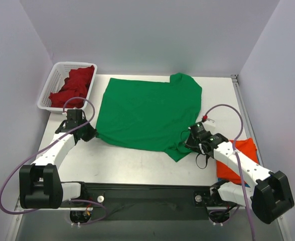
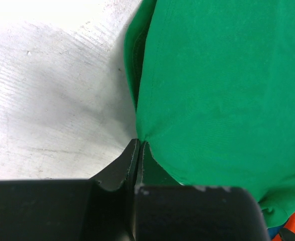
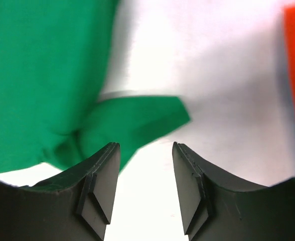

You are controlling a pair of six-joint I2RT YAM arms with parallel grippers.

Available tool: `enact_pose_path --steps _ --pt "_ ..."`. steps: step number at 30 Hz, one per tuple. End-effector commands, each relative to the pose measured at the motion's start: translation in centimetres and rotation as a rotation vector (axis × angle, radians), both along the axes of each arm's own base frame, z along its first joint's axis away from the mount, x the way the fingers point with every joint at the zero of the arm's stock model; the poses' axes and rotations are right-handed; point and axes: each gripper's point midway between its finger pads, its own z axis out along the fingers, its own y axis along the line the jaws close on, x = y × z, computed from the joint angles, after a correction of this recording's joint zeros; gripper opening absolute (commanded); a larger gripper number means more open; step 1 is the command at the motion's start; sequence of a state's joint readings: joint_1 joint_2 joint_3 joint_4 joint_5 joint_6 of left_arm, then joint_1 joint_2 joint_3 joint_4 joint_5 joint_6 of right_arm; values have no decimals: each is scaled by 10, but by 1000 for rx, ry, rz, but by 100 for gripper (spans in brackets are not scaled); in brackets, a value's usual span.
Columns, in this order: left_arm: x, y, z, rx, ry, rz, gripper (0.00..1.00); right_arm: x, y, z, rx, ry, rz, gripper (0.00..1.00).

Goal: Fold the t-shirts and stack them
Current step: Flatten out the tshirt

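A bright green t-shirt (image 1: 147, 113) lies spread flat on the white table. My left gripper (image 1: 91, 133) is shut on its near left corner; the left wrist view shows the closed jaws pinching the green cloth (image 2: 223, 90) at its edge. My right gripper (image 1: 189, 144) is open and empty just right of the shirt's near right sleeve (image 3: 137, 118), a little above the table. An orange t-shirt (image 1: 240, 160) lies folded at the near right under my right arm, over a sliver of blue cloth (image 2: 274, 232). Dark red shirts (image 1: 75, 85) fill the basket.
The white slotted basket (image 1: 51, 84) stands at the far left corner of the table. Pale walls close in the table at the back and both sides. A black rail (image 1: 147, 193) runs along the near edge between the arm bases.
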State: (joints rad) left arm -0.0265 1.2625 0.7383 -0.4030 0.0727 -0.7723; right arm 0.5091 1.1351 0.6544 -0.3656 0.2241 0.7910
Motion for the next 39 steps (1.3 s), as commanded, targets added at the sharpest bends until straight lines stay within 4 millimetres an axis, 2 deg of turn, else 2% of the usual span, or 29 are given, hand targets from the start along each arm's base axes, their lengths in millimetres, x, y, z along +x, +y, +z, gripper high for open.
enact_pose_path --steps 1,5,7,10,12,15,17,18,19,20,21,23,25,27,29,31,32,34,36,39 --pt "17 1 16 -3 -59 -13 0 -13 -22 -7 8 3 -75 46" --pt "18 -2 15 -18 -61 -17 0 -16 -33 -16 -4 39 -104 50" --pt "19 -2 15 -21 -61 -19 0 -18 -33 -25 0 73 -106 56" --pt "21 -2 16 -21 -62 -16 0 -18 -27 -38 29 97 -116 58" --pt "22 -3 16 -23 -64 -17 0 -15 -27 -46 27 110 -134 58" --pt "22 -3 17 -23 -62 -19 0 -1 -27 -44 25 71 -152 57" --pt "22 -3 18 -23 -65 -19 0 6 -28 -41 19 49 -153 46" --pt "22 -2 18 -20 -64 -18 0 7 -28 -42 12 54 -149 35" --pt "23 -2 18 -19 -64 -20 0 11 -26 -38 11 46 -137 9" --pt "23 -2 19 -18 -64 -21 0 11 -25 -37 11 49 -131 0" --pt "24 -2 20 -18 -68 -21 0 8 -26 -35 12 57 -126 0" --pt "25 -2 23 -16 -68 -22 0 1 -19 -29 17 55 -98 0" --pt "26 -3 24 -19 -72 -25 0 -5 -7 -13 44 8 -53 0" --pt "29 -3 28 -22 -80 -27 0 -12 -7 3 37 -39 -41 0" --pt "32 -4 31 -22 -86 -30 0 -17 -16 8 11 -49 -58 12" --pt "33 -4 32 -26 -86 -29 0 -18 -22 6 7 -44 -71 29" --pt "33 -5 33 -30 -89 -30 0 -17 -30 2 6 -27 -104 32" --pt "34 -5 33 -31 -89 -27 0 -18 -35 -10 -3 23 -109 33" --pt "35 -5 33 -32 -92 -29 0 -10 -40 -21 5 46 -121 36" --pt "33 -6 31 -37 -84 -32 0 0 -36 -35 23 96 -106 46"
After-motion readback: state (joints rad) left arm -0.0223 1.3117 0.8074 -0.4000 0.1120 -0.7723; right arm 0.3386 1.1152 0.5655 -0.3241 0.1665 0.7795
